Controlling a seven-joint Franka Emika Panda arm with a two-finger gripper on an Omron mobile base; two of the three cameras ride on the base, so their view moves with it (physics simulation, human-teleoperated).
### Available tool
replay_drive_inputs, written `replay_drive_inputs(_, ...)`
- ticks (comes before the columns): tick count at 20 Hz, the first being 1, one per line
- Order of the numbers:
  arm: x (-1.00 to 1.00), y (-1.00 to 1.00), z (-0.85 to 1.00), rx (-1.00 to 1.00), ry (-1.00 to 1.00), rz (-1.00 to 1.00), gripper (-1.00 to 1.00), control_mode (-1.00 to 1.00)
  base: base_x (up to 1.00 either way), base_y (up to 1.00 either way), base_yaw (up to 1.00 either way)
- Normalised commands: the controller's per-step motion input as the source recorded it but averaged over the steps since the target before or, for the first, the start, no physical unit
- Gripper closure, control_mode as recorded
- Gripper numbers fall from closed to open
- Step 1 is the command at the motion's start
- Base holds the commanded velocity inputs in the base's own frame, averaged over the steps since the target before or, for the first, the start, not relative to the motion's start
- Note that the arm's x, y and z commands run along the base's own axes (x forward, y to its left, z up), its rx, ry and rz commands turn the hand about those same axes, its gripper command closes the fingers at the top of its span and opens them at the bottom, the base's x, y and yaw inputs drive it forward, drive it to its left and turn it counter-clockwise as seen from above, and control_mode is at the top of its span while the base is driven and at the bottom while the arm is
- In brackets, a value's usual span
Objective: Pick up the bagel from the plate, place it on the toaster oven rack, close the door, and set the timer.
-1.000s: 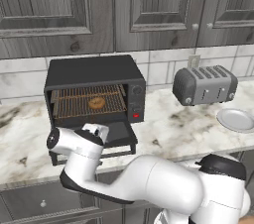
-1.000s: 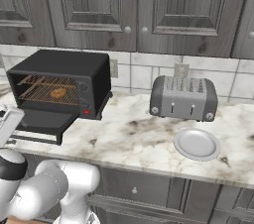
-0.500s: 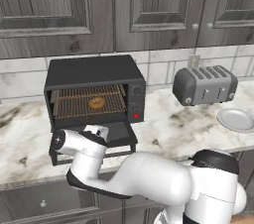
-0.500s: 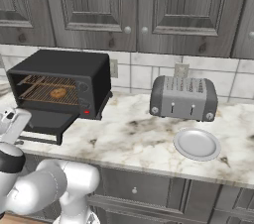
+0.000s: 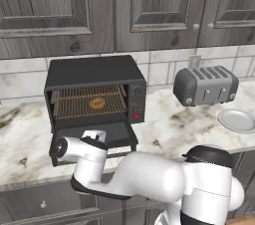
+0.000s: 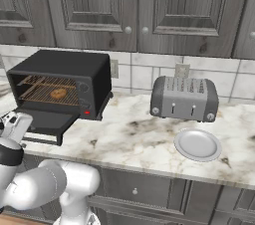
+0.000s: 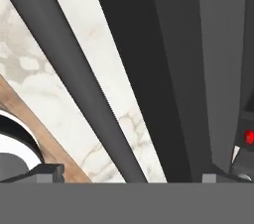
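The bagel [image 5: 96, 103] [image 6: 58, 93] lies on the toaster oven rack [image 5: 74, 105] [image 6: 35, 92] inside the black oven. The door [image 5: 114, 134] [image 6: 50, 119] hangs dropped open over the counter. My gripper [image 5: 94, 135] [image 6: 16, 122] [image 7: 133, 174] is at the door's front edge. It is open, and the long bar handle [image 7: 74, 74] runs between its two fingertips, narrower than the gap. The plate [image 5: 238, 120] [image 6: 197, 144] sits bare on the counter at the far right, well away from the gripper.
A silver toaster [image 5: 204, 85] [image 6: 184, 98] stands between the oven and the plate. The oven's red light [image 5: 136, 116] [image 7: 249, 136] glows on its right-hand panel. Grey cabinet doors hang above the counter, and drawers sit below the marble counter's edge.
My hand has edged slightly closer to the door's front edge. The jaws have stayed open, and the bagel, door and plate have not moved.
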Motion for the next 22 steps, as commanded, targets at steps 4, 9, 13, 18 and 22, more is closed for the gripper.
replay_drive_inputs(4, 0.14, 0.08, -0.05, -0.02, 0.00, 0.09, -1.00, -1.00, 0.00, 0.00, 0.00)
replay_drive_inputs(9, 0.20, 0.07, -0.04, -0.04, 0.00, 0.10, -1.00, -1.00, 0.00, 0.00, 0.00)
replay_drive_inputs(13, 0.20, 0.06, -0.09, -0.07, -0.02, 0.09, -1.00, -1.00, 0.00, 0.00, 0.00)
replay_drive_inputs(18, 0.15, 0.05, -0.15, -0.07, -0.03, 0.10, -1.00, -1.00, 0.00, 0.00, 0.00)
replay_drive_inputs(22, 0.09, 0.03, -0.05, -0.06, -0.09, 0.10, -1.00, -1.00, 0.00, 0.00, 0.00)
